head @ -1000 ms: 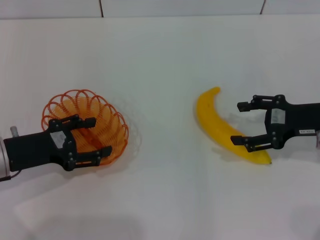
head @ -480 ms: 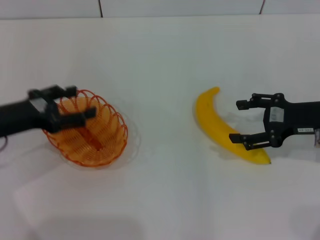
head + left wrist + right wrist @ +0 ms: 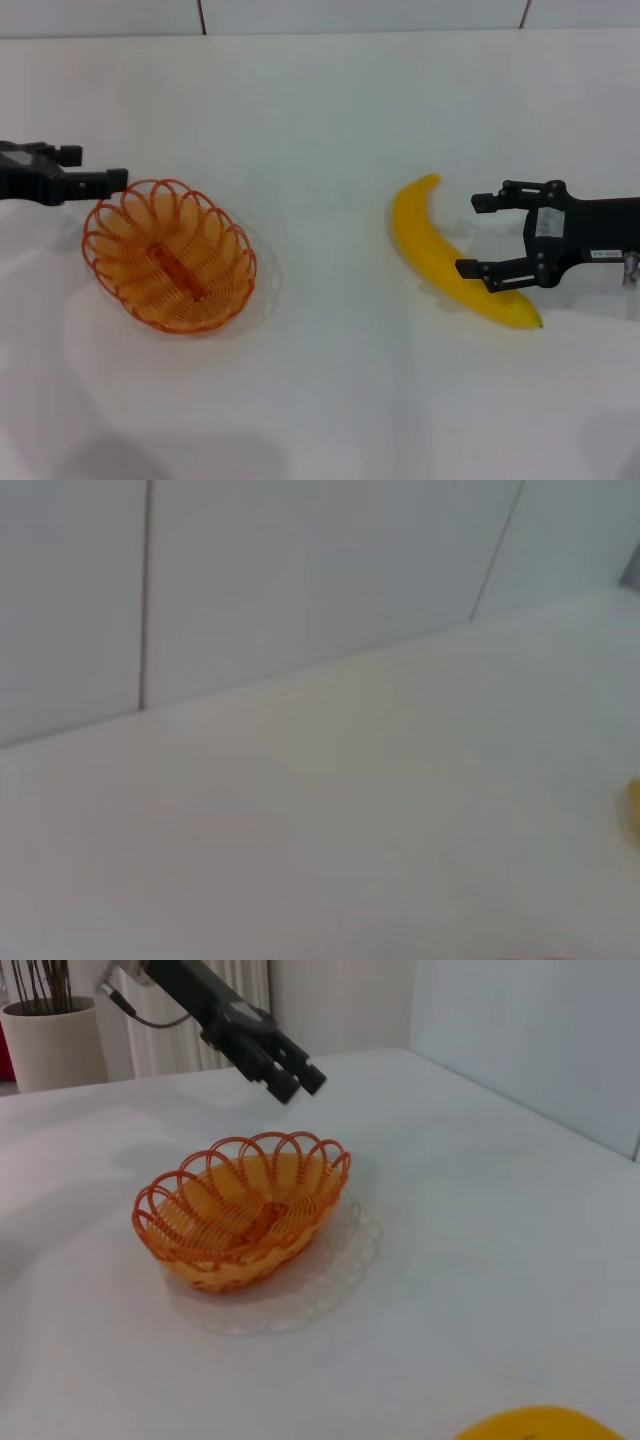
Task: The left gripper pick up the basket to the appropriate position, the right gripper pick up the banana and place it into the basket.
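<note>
My right gripper [image 3: 482, 235] gapes wide beside the banana, one finger over it. My left gripper [image 3: 98, 170], open and empty, hovers beyond the basket [image 3: 168, 254].

Head overhead — right wrist low, basket [image 3: 168, 256] shared

Orange wire basket [image 3: 243, 1215] on white table [image 3: 480, 1210], left gripper [image 3: 290, 1078] above it, banana [image 3: 535, 1425] edge, potted twigs [image 3: 52, 1035]

The white worktop [image 3: 330, 390] carries the orange basket [image 3: 168, 254], standing upright. The yellow banana [image 3: 450, 260] lies flat well to the basket's right, apparently resting directly on the worktop.
</note>
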{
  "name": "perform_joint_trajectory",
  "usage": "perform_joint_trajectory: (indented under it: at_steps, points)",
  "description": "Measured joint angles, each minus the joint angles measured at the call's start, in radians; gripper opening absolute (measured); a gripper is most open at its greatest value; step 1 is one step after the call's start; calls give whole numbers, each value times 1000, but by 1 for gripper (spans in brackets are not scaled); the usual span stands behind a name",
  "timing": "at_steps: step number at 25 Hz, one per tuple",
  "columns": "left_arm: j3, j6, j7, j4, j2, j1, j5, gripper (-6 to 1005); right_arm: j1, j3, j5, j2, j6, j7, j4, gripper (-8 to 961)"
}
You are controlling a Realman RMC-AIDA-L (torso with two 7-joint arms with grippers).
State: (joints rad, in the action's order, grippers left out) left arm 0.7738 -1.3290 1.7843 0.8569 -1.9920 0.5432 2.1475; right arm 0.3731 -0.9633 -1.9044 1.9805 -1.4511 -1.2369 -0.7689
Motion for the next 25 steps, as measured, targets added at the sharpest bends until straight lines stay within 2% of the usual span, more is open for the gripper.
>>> perform_joint_trajectory:
  at_steps: [4,7,14,25]
  points:
    - [-2,12,43,-17,-10,55,113,856,1,0,0,1,0,1,0,899]
    - [-2,15,66,-21,-13,71,162,856,1,0,-1,2,0,5,0,898]
    - [7,51,67,-50,-17,85,187,855,1,0,-1,6,29,9,8,897]
    - [6,102,69,-67,-34,91,204,853,9,0,1,6,35,2,12,895]
